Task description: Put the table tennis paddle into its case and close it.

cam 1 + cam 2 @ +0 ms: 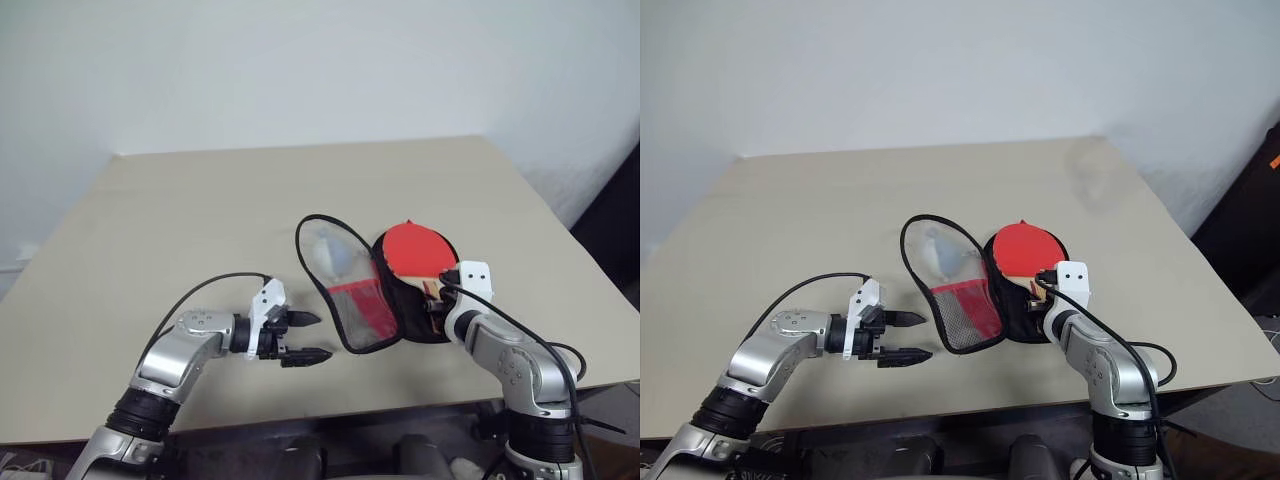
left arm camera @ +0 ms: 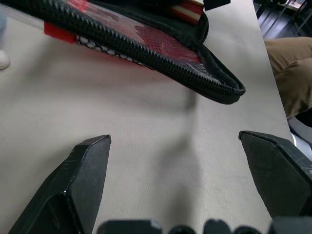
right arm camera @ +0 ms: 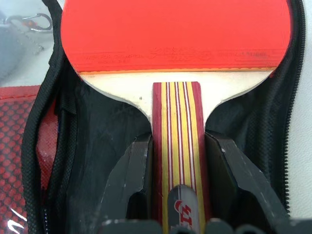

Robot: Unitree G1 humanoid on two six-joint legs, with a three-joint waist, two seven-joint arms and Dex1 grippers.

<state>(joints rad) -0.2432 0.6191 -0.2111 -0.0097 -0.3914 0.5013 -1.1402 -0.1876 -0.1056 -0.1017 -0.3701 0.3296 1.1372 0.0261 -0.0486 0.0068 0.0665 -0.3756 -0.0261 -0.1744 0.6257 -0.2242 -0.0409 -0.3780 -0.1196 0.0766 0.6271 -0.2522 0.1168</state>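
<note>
The table tennis paddle (image 3: pixel 175 44) lies in the black half of the opened case (image 1: pixel 352 318) on the table (image 1: pixel 200 200), handle toward the right gripper (image 3: pixel 178 170), red face away. The right wrist view shows its fingers flanking the handle; whether they clamp it is unclear. The left gripper (image 1: pixel 305 337) hangs spread wide beside the case.

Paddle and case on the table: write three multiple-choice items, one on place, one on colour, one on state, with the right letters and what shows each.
1. Where does the table tennis paddle lie?
A. on the open case's black lining
B. on the bare table
C. on the clear panel

2. What colour is the paddle's face?
A. blue
B. red
C. green

3. How is the left gripper?
A. shut on the case
B. shut on the paddle
C. open, holding nothing

Key: 1 A, black lining surrounds the blade; 2 B, the rubber shows red; 3 C, its fingers stand wide apart over the table.
</note>
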